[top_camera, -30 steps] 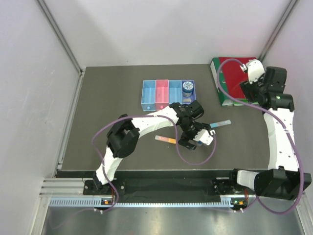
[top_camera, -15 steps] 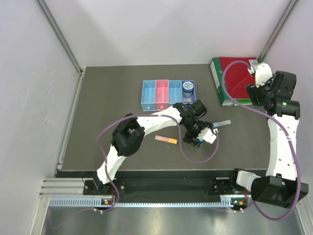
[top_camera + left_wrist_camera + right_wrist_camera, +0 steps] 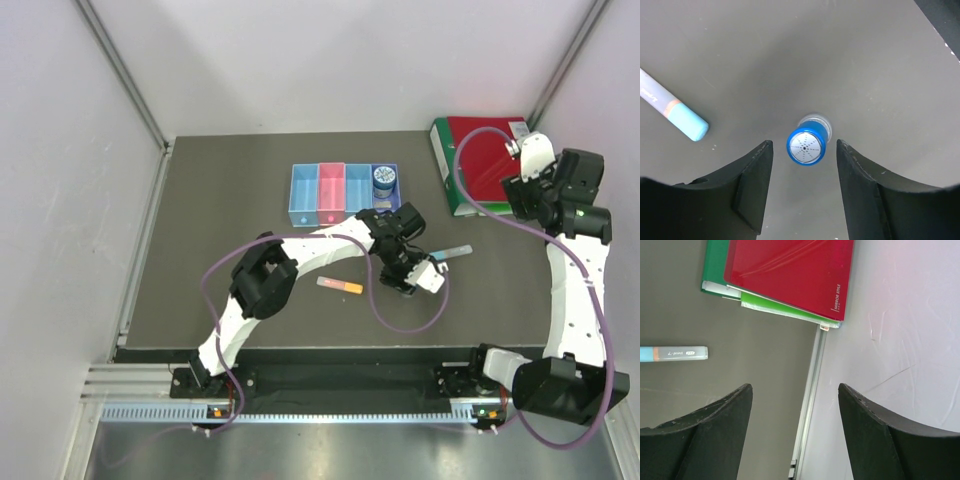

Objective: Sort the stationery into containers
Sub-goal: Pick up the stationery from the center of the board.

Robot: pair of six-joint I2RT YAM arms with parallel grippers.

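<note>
My left gripper [image 3: 409, 273] is open, pointing down at the mat. In its wrist view the tiny blue-capped bottle [image 3: 806, 146] stands upright between the open fingers [image 3: 752, 175], touching neither. The light blue bar [image 3: 451, 253] lies just right of this gripper and also shows in the left wrist view [image 3: 674, 107]. The pink-orange bar [image 3: 339, 286] lies to its left. The four joined bins [image 3: 305, 195] sit behind, with the round blue jar [image 3: 384, 180] in the purple end bin. My right gripper [image 3: 527, 160] is open and empty, raised at the far right.
Red binder [image 3: 485, 150] on a green binder [image 3: 716, 265] lies at the back right corner, under my right arm. The table's metal edge strip [image 3: 810, 390] and the white wall run along the right. The left arm's purple cable loops over the mat near the pink-orange bar.
My left gripper has shifted slightly up and right over the bottle. My right arm shifted slightly right, then held still.
</note>
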